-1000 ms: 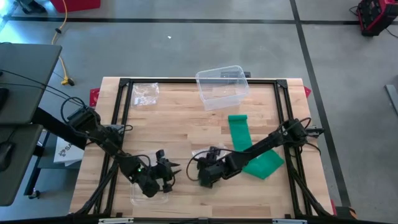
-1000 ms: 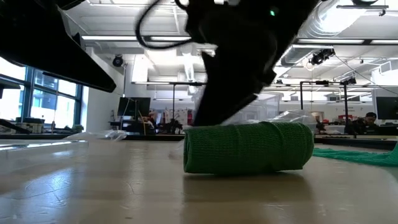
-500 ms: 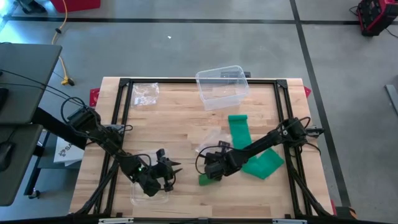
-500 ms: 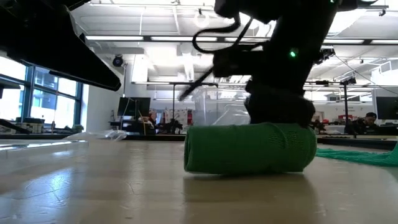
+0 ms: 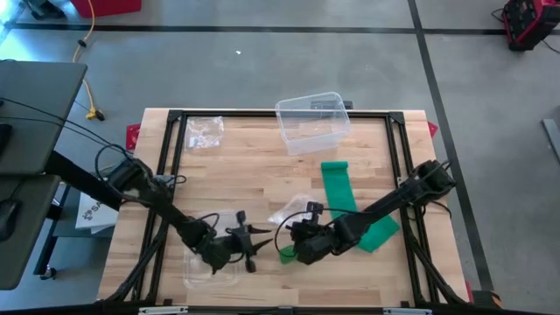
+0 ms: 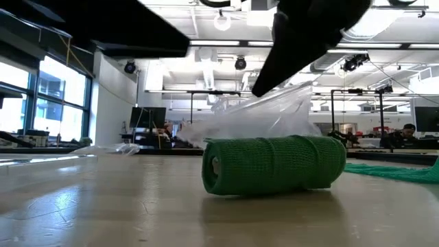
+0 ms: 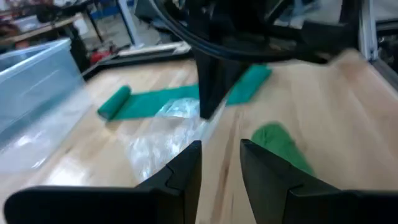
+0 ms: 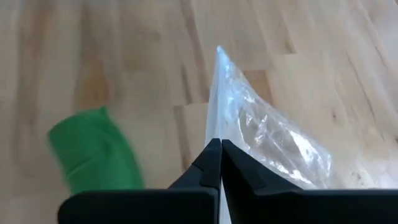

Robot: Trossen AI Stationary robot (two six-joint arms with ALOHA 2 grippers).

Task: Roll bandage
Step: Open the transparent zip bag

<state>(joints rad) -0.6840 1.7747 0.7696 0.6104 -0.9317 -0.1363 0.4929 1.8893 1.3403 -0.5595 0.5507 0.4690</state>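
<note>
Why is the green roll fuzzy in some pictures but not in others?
In the low view the rolled bandage looks sharp, its weave showing, with bright ceiling lights behind it. In the left wrist view it is smeared, and in the right wrist view soft-edged, while the plastic bag there glints.

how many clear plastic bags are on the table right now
2. One crumpled bag at the far left corner, one bag pinched by the right gripper mid-table.

The rolled green bandage (image 6: 274,165) lies on its side near the table's front edge. A second green bandage (image 5: 335,185) lies unrolled to its right, farther back.
</note>
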